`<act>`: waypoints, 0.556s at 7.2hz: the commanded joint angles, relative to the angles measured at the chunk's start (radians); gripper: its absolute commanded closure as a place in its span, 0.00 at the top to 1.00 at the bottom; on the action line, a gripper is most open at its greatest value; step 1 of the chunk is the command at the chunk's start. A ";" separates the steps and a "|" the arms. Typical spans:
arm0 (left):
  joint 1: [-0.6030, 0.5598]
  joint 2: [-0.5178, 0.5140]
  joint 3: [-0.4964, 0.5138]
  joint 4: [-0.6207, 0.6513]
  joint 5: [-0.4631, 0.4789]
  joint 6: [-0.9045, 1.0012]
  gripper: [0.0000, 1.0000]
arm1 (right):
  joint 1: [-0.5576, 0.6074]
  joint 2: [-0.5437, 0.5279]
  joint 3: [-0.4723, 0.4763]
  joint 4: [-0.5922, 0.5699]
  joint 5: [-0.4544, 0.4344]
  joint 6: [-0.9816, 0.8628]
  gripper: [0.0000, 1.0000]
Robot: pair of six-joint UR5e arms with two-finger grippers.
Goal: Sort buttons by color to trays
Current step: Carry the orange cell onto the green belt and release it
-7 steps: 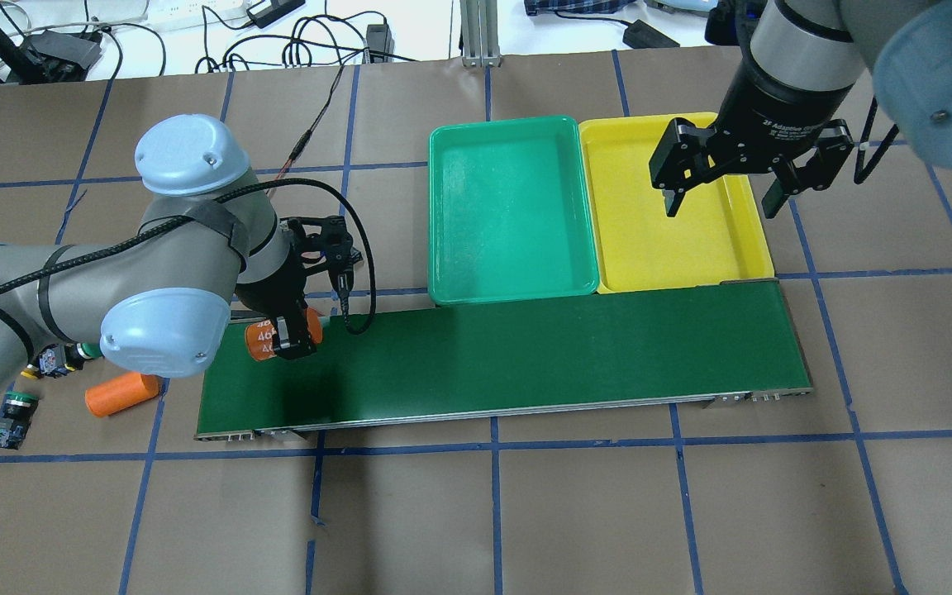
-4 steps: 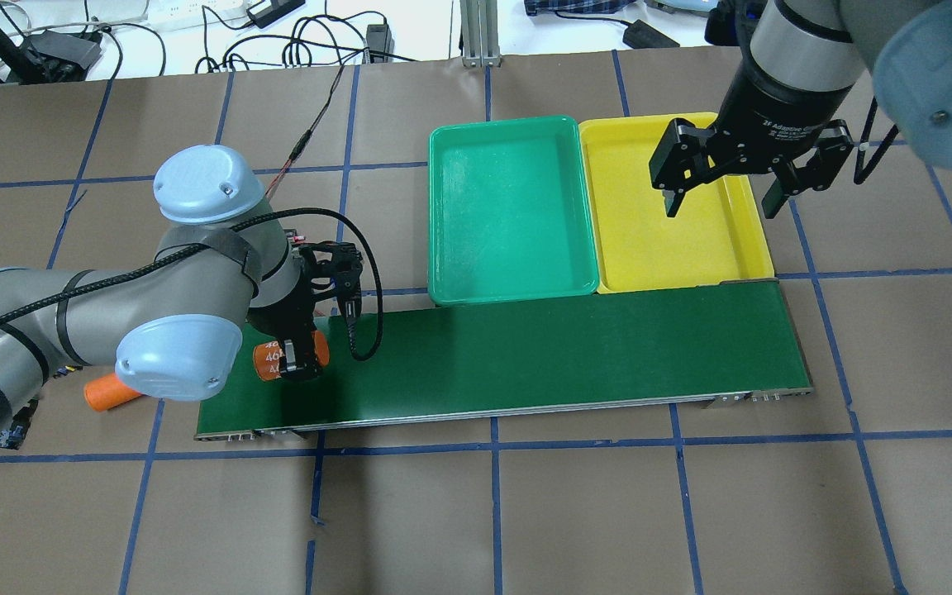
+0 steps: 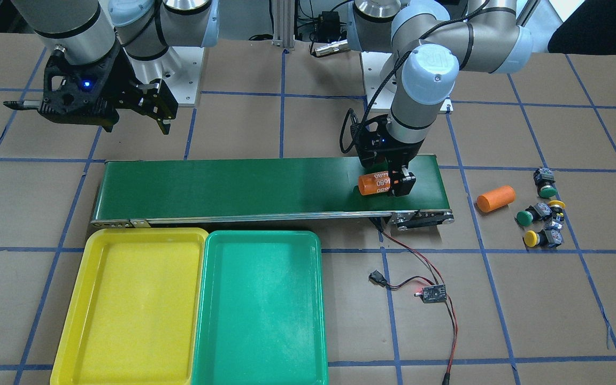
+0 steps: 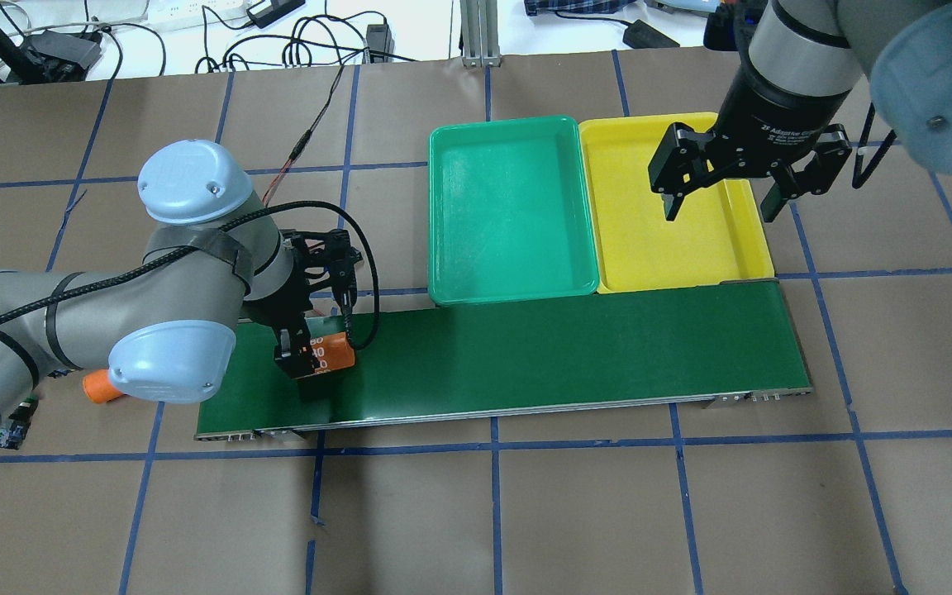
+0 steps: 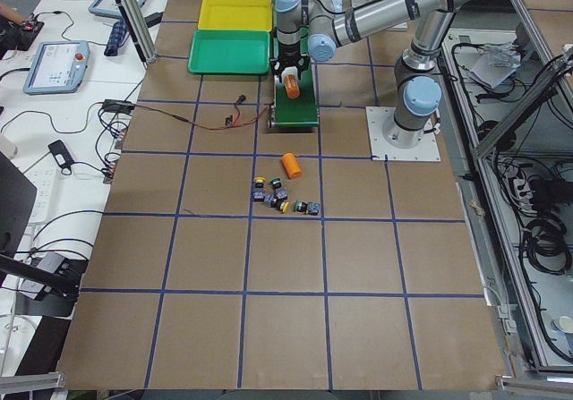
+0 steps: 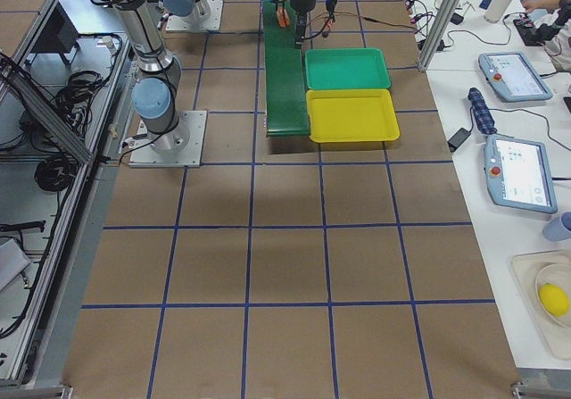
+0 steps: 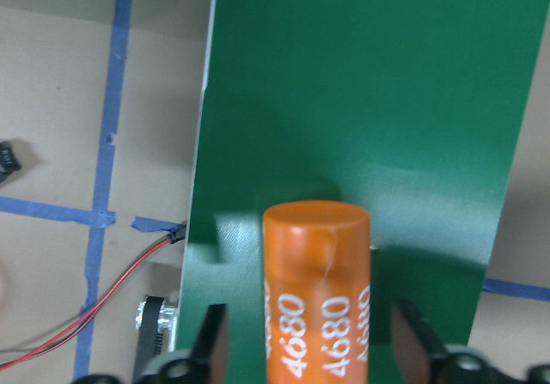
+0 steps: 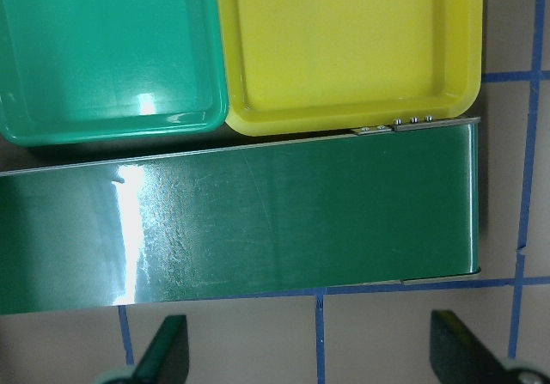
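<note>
Four buttons lie in a cluster on the table past the belt's end, two green-capped [image 3: 524, 217] [image 3: 547, 190] and two yellow-capped [image 3: 531, 238] [image 3: 556, 205]. In the overhead view my left arm hides most of them. The green tray [image 4: 509, 207] and the yellow tray [image 4: 658, 240] stand side by side, both with nothing in them. My left gripper [image 4: 301, 362] is low over the belt. The orange "4680" cylinder [image 7: 316, 298] lies between its fingers, with a gap showing on each side. My right gripper [image 4: 720, 202] hangs open and empty high over the belt's right end.
The long dark green conveyor belt [image 4: 567, 347] runs along the near side of the trays. A second orange cylinder [image 3: 495, 198] lies on the table between the belt's end and the buttons. A small circuit board with red and black wires [image 3: 431, 294] lies beside the green tray.
My left gripper has stayed near the belt's left end with the orange cylinder. The cylinder now sticks out further right past the fingers. The right arm has barely moved.
</note>
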 commanded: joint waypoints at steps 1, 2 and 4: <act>0.084 0.009 0.018 0.057 0.004 -0.043 1.00 | 0.000 0.000 0.000 0.000 0.000 0.000 1.00; 0.182 -0.010 0.012 0.070 -0.002 -0.064 1.00 | 0.000 -0.002 0.000 0.000 0.000 0.000 1.00; 0.354 -0.032 0.015 0.074 -0.005 -0.055 1.00 | 0.000 0.000 0.000 0.000 0.000 0.000 1.00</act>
